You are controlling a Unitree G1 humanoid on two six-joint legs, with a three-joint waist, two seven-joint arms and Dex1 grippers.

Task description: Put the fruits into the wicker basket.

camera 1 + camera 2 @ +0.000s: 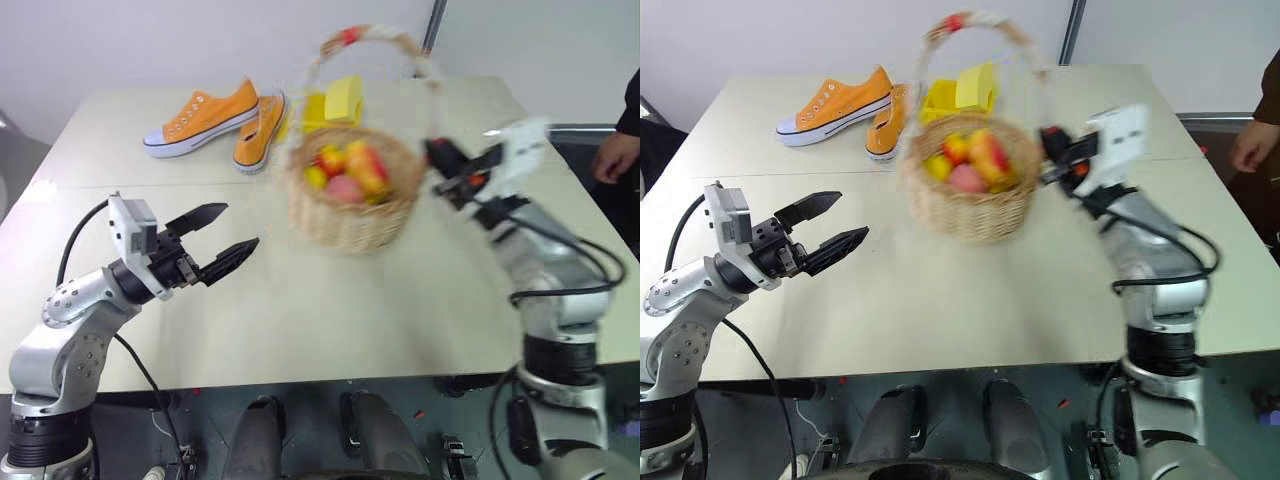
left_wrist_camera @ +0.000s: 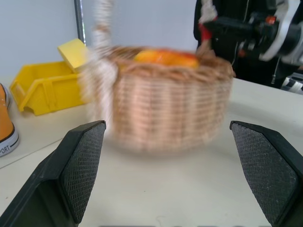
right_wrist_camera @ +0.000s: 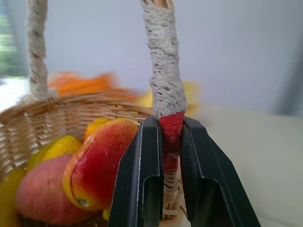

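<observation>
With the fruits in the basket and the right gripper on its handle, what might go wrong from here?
1. The right gripper pinches the wicker basket only at the handle's red tie on one side, so the basket may tip or swing and spill the mango or peach.
2. That narrow grip might slip off the handle.
3. A swinging basket could hit the yellow tray or the orange shoes.

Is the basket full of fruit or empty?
It has fruit in it. The wicker basket holds the pink peach, the mango and small yellow fruits, piled up to about its rim.
</observation>
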